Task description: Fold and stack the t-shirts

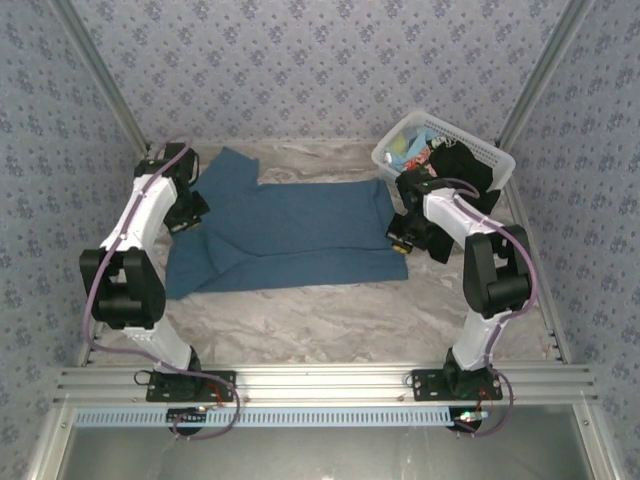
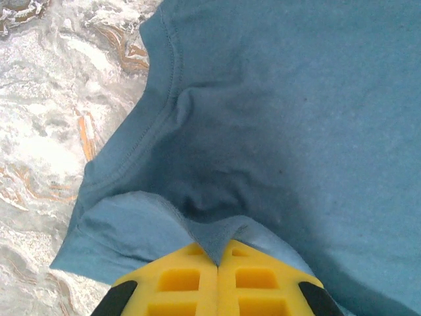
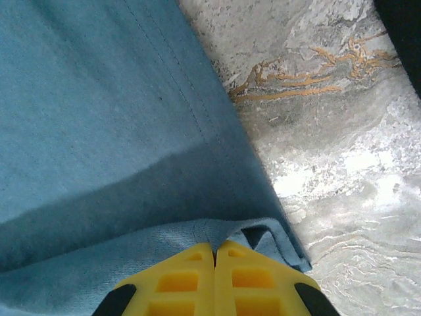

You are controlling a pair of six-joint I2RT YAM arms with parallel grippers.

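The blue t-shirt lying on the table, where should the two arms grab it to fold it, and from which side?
Pinch the blue t-shirt at its two ends: the hem corner from the right, and the cloth beside the sleeve from the left. It lies partly folded, with the pinched cloth raised off the table. The right gripper and left gripper are shut on those spots.

Walls (image 1: 300, 60): pale grey-lilac floral paper on three sides.
Table (image 1: 320, 325): marbled white and grey, orange veins.
Frame: aluminium struts (image 1: 99, 78) in back corners; ribbed rail (image 1: 320, 382) at near edge.
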